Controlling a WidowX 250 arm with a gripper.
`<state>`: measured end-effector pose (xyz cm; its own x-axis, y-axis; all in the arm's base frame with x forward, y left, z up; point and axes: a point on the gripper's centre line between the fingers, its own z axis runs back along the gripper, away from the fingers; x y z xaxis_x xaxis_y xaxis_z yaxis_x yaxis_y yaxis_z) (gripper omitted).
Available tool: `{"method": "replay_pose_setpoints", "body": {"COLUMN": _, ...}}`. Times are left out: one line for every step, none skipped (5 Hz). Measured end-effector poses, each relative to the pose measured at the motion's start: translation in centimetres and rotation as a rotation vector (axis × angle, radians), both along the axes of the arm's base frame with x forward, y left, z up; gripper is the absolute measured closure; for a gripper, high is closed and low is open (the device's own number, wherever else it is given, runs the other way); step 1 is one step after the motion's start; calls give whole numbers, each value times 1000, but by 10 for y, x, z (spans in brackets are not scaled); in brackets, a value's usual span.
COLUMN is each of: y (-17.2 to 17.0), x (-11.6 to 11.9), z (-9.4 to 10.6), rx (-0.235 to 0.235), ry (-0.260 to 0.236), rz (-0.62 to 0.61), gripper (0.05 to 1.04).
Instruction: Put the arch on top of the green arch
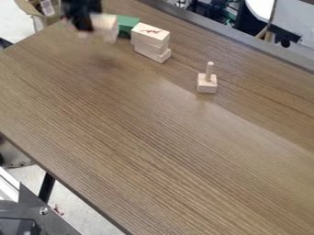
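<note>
The black gripper hangs blurred over the table's far left corner. Right beside and under it is a pale wooden piece, also blurred; it may be the arch, but its shape cannot be made out, nor whether it is held. The green arch stands just right of that piece, partly hidden by it and by the wooden blocks in front.
Pale wooden blocks are stacked to the right of the green arch, the top one with a red mark. Farther right stands a small wooden block with an upright peg. The wooden table's far edge runs behind them.
</note>
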<state>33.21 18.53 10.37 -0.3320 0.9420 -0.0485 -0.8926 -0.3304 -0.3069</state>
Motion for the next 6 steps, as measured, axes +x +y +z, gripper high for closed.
{"method": "replay_pose_setpoints", "body": {"y": 1, "x": 18, "z": 8, "rx": 6, "ry": -38, "rz": -40, "gripper": 531}}
{"method": "replay_pose_setpoints", "body": {"y": 5, "x": 30, "z": 13, "rx": 12, "ry": -64, "rz": -55, "gripper": 531}}
{"method": "replay_pose_setpoints", "body": {"y": 8, "x": 38, "z": 12, "rx": 11, "ry": -71, "rz": -59, "gripper": 531}}
{"method": "replay_pose_setpoints", "body": {"y": 12, "x": 45, "z": 14, "rx": 12, "ry": -78, "rz": -62, "gripper": 531}}
{"method": "replay_pose_setpoints", "body": {"y": 12, "x": 53, "z": 10, "rx": 16, "ry": -69, "rz": -81, "gripper": 531}}
{"method": "replay_pose_setpoints", "body": {"y": 13, "x": 59, "z": 11, "rx": 30, "ry": -70, "rz": -93, "gripper": 531}}
